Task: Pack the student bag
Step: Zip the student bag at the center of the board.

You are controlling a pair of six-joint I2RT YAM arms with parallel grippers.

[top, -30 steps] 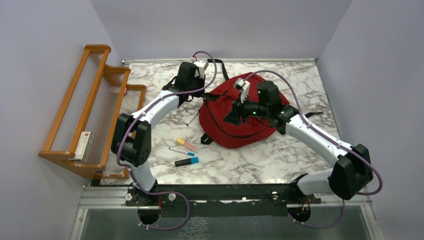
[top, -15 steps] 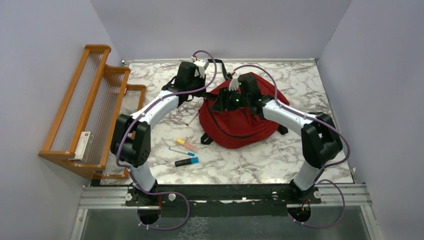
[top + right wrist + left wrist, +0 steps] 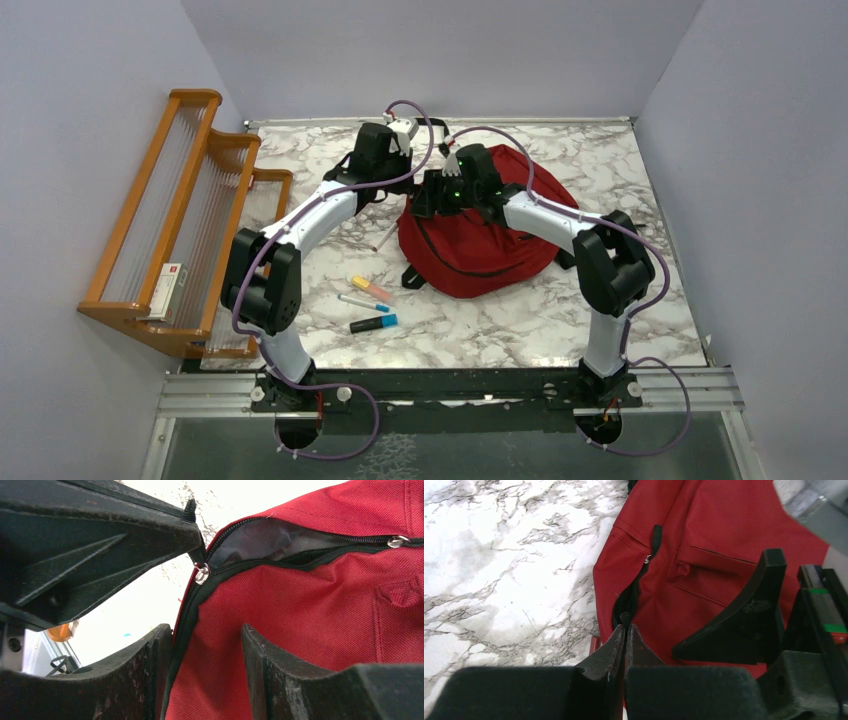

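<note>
Pinching zipper pull (image 3: 625, 617), left tool (image 3: 625, 630), student bag (image 3: 724, 535)

— What's the room like from where you stand?
— Closed in. Plain pale lilac-grey walls (image 3: 440, 50) on three sides, evenly lit, with only soft shadows.
— And the furniture?
— A white bench with grey marble veining (image 3: 480, 330) runs right up to the back wall. A stepped orange wooden rack with clear slats (image 3: 170, 200) stands along its left edge, by the left wall.
— Nearer us?
— A silver metal rail (image 3: 200, 395) crosses the near edge. Below it there's a dark glossy surface (image 3: 450, 445).
</note>
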